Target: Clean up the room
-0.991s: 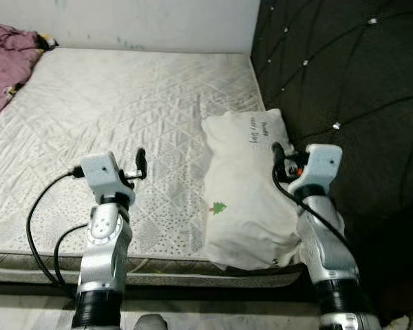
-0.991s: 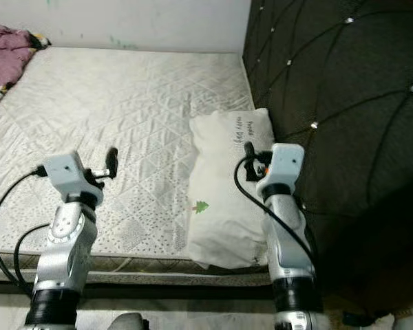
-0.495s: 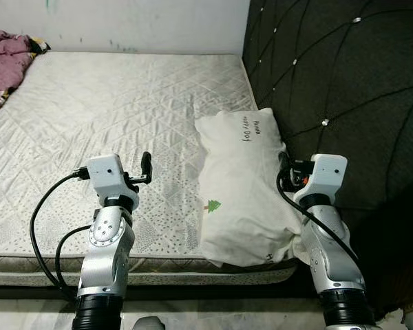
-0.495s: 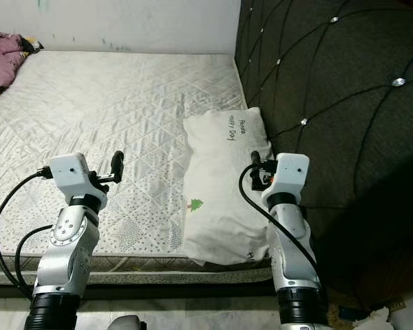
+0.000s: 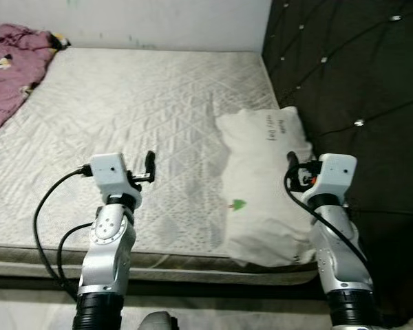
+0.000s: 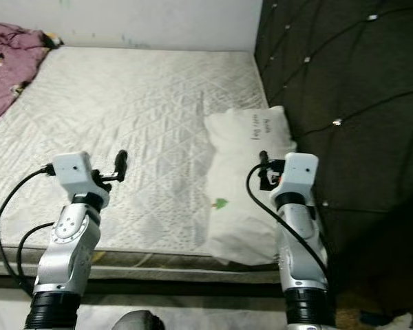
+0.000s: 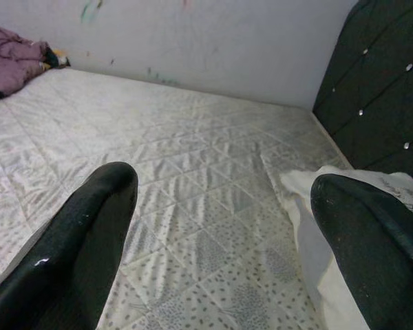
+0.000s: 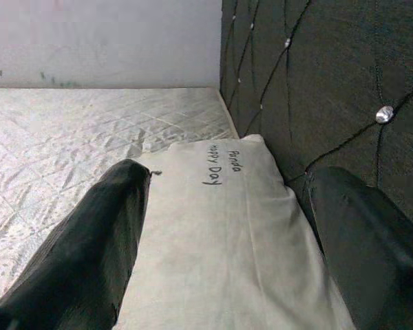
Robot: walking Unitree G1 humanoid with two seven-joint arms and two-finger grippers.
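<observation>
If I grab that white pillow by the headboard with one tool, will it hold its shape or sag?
Probably sag: the white pillow looks soft and creased, its near end drooping over the mattress edge. Likely light for its bulk. The cloth cover should bunch in the open right tool, so pinching a corner may work.

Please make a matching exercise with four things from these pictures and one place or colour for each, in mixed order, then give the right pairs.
Things:
1. pillow
2. purple cloth
3. headboard
4. left gripper

Descriptions:
A. dark, tufted with shiny studs
B. far left corner of the mattress
C. white, lying against the headboard
D. open, above the quilted mattress

Pairs: 1-C, 2-B, 3-A, 4-D
</observation>
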